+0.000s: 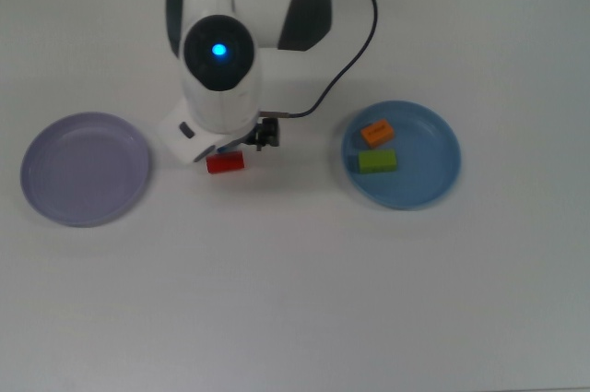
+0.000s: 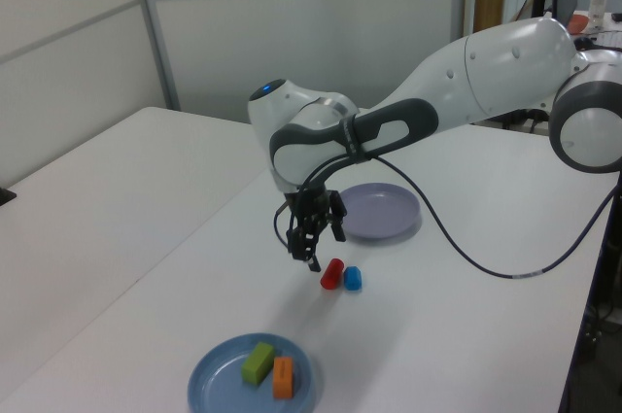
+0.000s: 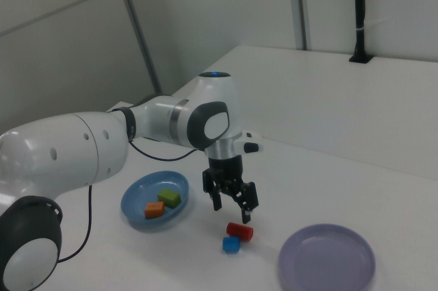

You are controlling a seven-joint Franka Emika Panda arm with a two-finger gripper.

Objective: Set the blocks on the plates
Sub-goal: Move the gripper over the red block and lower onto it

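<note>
Nearest to the left view's camera, a round shallow light blue plate [image 2: 251, 379] is sitting on the white desk [image 2: 146, 306], already carrying a green oblong block [image 2: 258, 361] and an orange oblong block [image 2: 283, 377] lying side by side. Just beyond it, a small red oblong block [image 2: 331, 274] and a small blue cube [image 2: 353, 279] are resting on the bare desk, close together, perhaps touching. Above them the white arm's black claw [image 2: 309, 240] is hanging empty with its fingers spread apart, poised beside the red block rather than around it. Farther off, a round pale lavender-purple plate [image 2: 379, 212] is waiting with nothing on it.

Both loose blocks are looking light, rigid and smooth, so they should be lifting easily; the red one seems best pinched across its short width, though the cube's nearness is leaving little room for a finger. No lettering or brand is readable anywhere.
</note>
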